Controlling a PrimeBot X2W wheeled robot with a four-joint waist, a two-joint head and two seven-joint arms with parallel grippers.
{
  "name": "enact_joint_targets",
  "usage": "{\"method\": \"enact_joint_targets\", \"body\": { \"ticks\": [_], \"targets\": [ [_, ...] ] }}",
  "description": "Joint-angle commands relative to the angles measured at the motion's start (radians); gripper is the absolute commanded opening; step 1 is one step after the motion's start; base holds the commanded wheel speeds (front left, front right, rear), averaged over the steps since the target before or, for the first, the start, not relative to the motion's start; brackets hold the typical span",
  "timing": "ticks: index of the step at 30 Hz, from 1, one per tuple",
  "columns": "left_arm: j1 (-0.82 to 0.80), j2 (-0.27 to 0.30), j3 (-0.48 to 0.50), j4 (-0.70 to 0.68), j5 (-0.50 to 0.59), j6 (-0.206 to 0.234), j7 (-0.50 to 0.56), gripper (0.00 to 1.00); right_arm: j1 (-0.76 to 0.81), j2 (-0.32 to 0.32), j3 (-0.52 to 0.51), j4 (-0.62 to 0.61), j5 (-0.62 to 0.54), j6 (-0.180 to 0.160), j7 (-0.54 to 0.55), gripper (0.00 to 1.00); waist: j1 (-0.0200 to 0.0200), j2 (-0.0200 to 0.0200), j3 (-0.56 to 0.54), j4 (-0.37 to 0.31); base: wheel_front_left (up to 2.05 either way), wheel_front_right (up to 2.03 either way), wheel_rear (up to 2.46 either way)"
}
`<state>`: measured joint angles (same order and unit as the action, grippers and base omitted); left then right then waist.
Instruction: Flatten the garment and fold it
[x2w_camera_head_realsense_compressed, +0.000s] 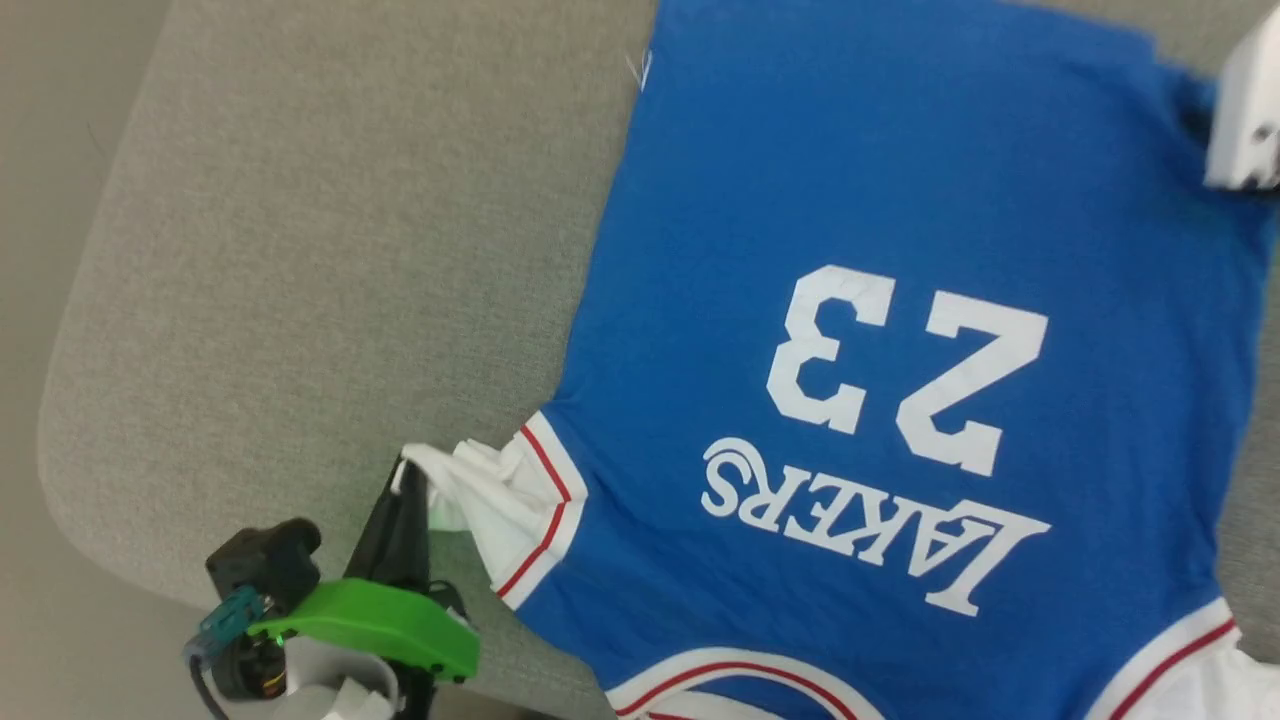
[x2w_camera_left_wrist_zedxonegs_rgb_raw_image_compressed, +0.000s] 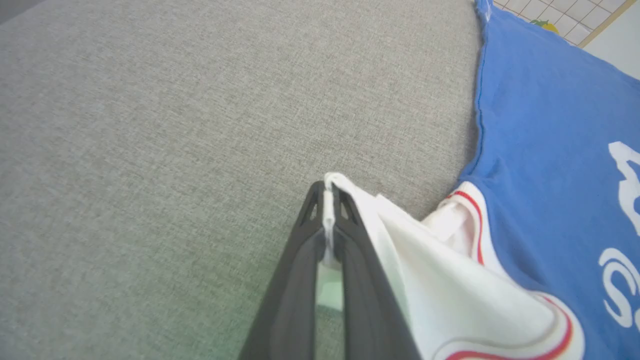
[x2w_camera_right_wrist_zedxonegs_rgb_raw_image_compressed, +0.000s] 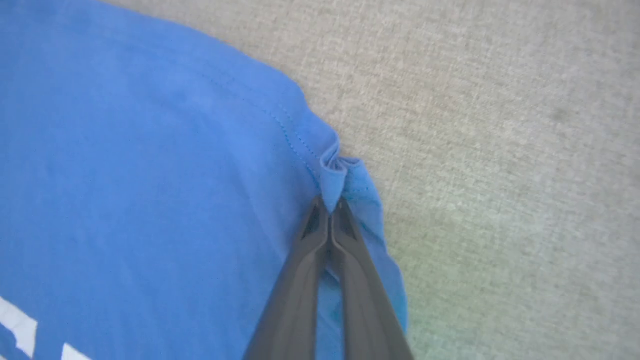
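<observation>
Left end effector (x2w_camera_left_wrist_zedxonegs_rgb_raw_image_compressed: 327, 186) nips garment (x2w_camera_head_realsense_compressed: 900, 230) sleeve; right end effector (x2w_camera_right_wrist_zedxonegs_rgb_raw_image_compressed: 330, 206) nips hem; grey surface (x2w_camera_head_realsense_compressed: 320, 250).

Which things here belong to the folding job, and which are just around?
Job: royal-blue jersey T-shirt with white sleeves; left end effector, shut on a sleeve; right end effector, shut on a blue hem corner.
Around: grey woven-fabric surface beneath; white tiled surface.

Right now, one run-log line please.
left fingers: shut on white sleeve | right fingers: shut on blue hem corner | garment: print up, unfolded

grey pad (x2w_camera_head_realsense_compressed: 300, 250) (rounded corner) carries garment (x2w_camera_head_realsense_compressed: 900, 200)
</observation>
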<state>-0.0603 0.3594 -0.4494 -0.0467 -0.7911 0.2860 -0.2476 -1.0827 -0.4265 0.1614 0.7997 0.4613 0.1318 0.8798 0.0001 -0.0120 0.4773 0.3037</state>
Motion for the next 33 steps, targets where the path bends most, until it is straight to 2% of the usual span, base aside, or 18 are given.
{"method": "enact_joint_targets", "body": {
  "ticks": [1, 6, 11, 15, 19, 24, 28, 33],
  "targets": [
    [0.016, 0.013, 0.008, 0.008, -0.009, 0.005, 0.003, 0.00, 0.041, -0.010, 0.026, -0.021, 0.022, -0.001, -0.001, 0.00, -0.0001, 0.0120, -0.085, -0.030, 0.00, 0.00, 0.00],
    [0.063, 0.032, 0.036, 0.030, -0.048, 0.007, 0.014, 0.00, 0.136, -0.101, 0.113, -0.157, 0.101, -0.001, 0.000, 0.00, -0.0001, 0.0120, -0.173, -0.079, 0.00, 0.00, 0.00],
    [0.118, 0.065, 0.067, 0.047, -0.076, 0.021, 0.027, 0.00, 0.316, -0.219, 0.147, -0.310, 0.182, -0.001, -0.007, 0.00, -0.0001, 0.0120, -0.248, -0.147, 0.00, 0.00, 0.00],
    [0.158, 0.088, 0.093, 0.049, -0.089, 0.041, 0.031, 0.00, 0.497, -0.278, 0.125, -0.405, 0.228, -0.001, -0.019, 0.00, -0.0001, 0.0120, -0.286, -0.205, 0.00, 0.00, 0.00],
    [0.187, 0.104, 0.111, 0.045, -0.100, 0.052, 0.035, 0.00, 0.705, -0.303, 0.065, -0.470, 0.259, -0.001, -0.037, 0.00, -0.0001, 0.0120, -0.305, -0.253, 0.00, 0.00, 0.00],
    [0.209, 0.121, 0.131, 0.033, -0.109, 0.061, 0.036, 0.00, 0.969, -0.282, -0.006, -0.528, 0.268, -0.001, -0.057, 0.00, -0.0001, 0.0120, -0.314, -0.304, 0.00, 0.00, 0.00],
    [0.219, 0.138, 0.144, 0.032, -0.113, 0.065, 0.042, 0.00, 1.148, -0.217, -0.048, -0.547, 0.260, -0.001, -0.064, 0.00, -0.0001, 0.0120, -0.319, -0.337, 0.00, 0.00, 0.00],
    [0.223, 0.151, 0.142, 0.044, -0.116, 0.061, 0.055, 0.00, 1.271, -0.120, -0.103, -0.542, 0.239, -0.001, -0.095, 0.00, -0.0001, 0.0120, -0.323, -0.356, 0.00, 0.00, 0.00]
  ]
}}
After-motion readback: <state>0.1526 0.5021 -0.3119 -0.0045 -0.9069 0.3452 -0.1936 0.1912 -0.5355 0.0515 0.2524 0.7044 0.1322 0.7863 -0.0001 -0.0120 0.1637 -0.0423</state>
